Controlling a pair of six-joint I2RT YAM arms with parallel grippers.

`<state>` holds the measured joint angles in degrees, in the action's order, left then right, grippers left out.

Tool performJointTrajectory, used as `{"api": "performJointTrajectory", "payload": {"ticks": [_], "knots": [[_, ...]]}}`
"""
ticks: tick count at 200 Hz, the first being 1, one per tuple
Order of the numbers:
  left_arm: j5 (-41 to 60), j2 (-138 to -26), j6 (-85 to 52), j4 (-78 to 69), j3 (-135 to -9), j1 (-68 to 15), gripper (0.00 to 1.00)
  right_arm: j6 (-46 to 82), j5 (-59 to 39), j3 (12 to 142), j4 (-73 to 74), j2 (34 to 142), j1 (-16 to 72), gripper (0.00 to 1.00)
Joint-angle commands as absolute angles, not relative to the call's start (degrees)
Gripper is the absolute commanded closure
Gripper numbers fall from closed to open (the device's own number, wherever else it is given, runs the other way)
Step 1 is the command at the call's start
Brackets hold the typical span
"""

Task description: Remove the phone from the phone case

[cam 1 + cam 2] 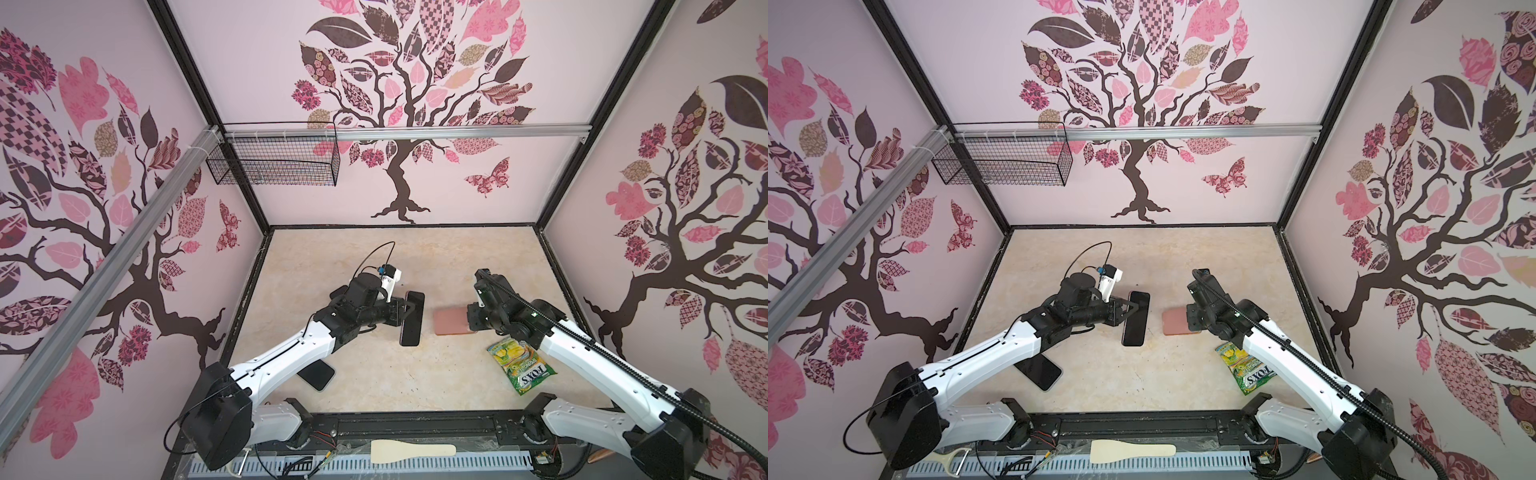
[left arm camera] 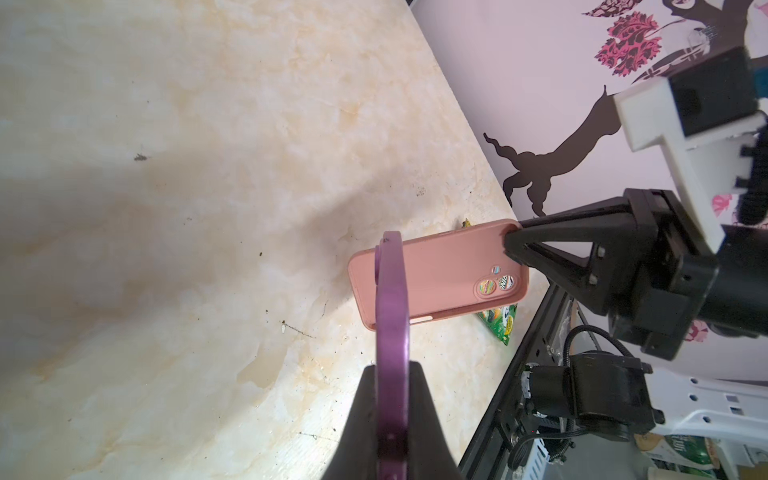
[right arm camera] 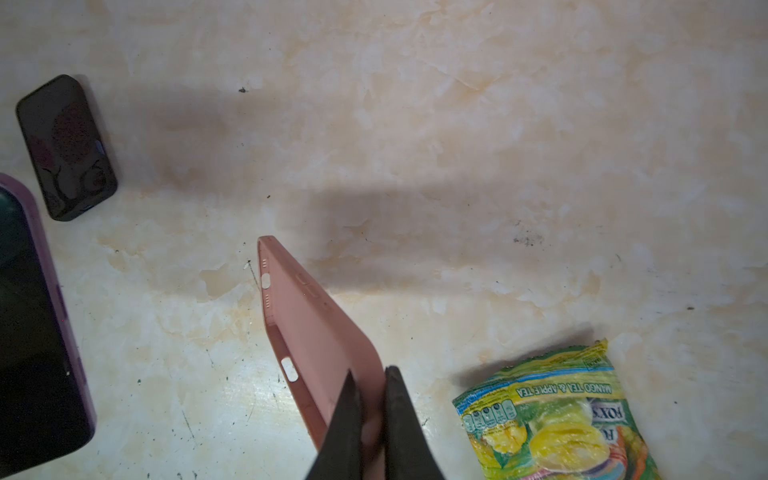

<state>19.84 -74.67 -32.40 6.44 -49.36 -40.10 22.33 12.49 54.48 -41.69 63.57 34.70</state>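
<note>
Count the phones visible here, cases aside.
3. One purple-edged phone is clamped in the left hand at mid-table; one dark phone lies flat at the table front, partly under the left arm, and another farther back, behind the left hand. The right hand holds only a pink case. More could hide beneath the arms.

Left arm (image 1: 291, 353) and right arm (image 1: 582, 353): white link shells, black joint housings. The right arm carries a black corrugated conduit (image 1: 623, 360). The left arm has a white camera mount (image 1: 392, 279).
</note>
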Motion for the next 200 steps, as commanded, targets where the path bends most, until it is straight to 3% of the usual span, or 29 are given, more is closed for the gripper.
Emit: {"api": "performJointTrajectory", "payload": {"ticks": [1,53,149,200], "knots": [[22.96,-77.51,-38.19,1.58,-47.99,-40.25,1.0,24.16,16.17,57.86,-48.53,65.51,33.36,1.0],[19.29,-86.74,-44.69,-3.39,-49.76,-45.28,1.0,20.83,9.0,59.24,-51.76,66.06,24.32,1.0],[18.62,-101.47,-56.53,-15.62,-53.47,-46.91,1.0,17.85,8.0,61.86,-56.19,71.39,23.99,1.0],[20.3,-106.69,-61.64,-21.35,-55.12,-47.8,1.0,17.88,12.06,62.92,-57.9,73.11,23.94,1.0]]}}
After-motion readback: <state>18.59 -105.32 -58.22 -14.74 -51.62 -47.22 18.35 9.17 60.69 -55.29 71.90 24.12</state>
